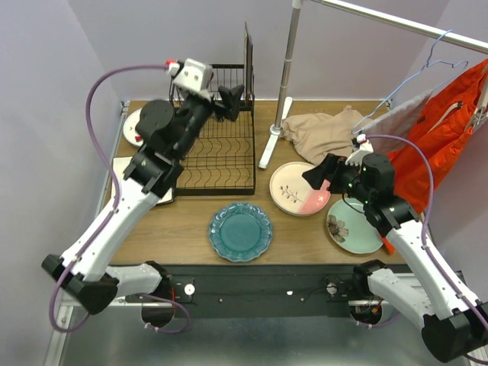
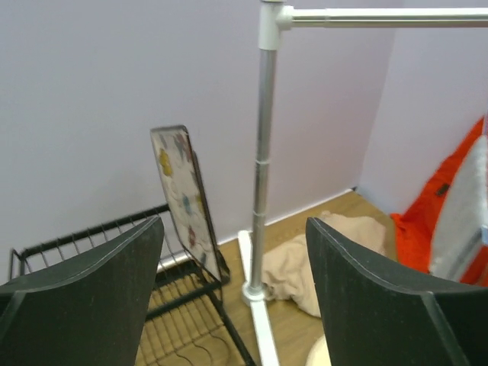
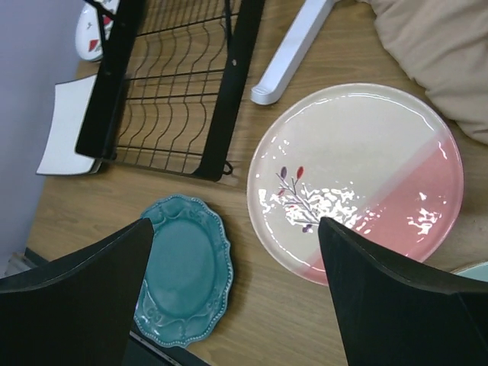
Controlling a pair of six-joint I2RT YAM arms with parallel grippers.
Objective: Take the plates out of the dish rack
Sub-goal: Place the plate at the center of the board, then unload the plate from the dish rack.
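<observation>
Square floral ceramic plate upright at far right of black wire dish rack: edge-on overhead, patterned face visible only from left wrist, beyond gap of spread left jaws, untouched. Round cream-pink plate flat on wooden tabletop, below spread right jaws, unheld.

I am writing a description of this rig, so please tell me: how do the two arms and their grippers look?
The left arm and right arm have white links and black joints. A purple cable loops beside each one. The left gripper and right gripper each carry two broad, matte black fingers with slanted tips. A white camera block sits on the left wrist.
</observation>
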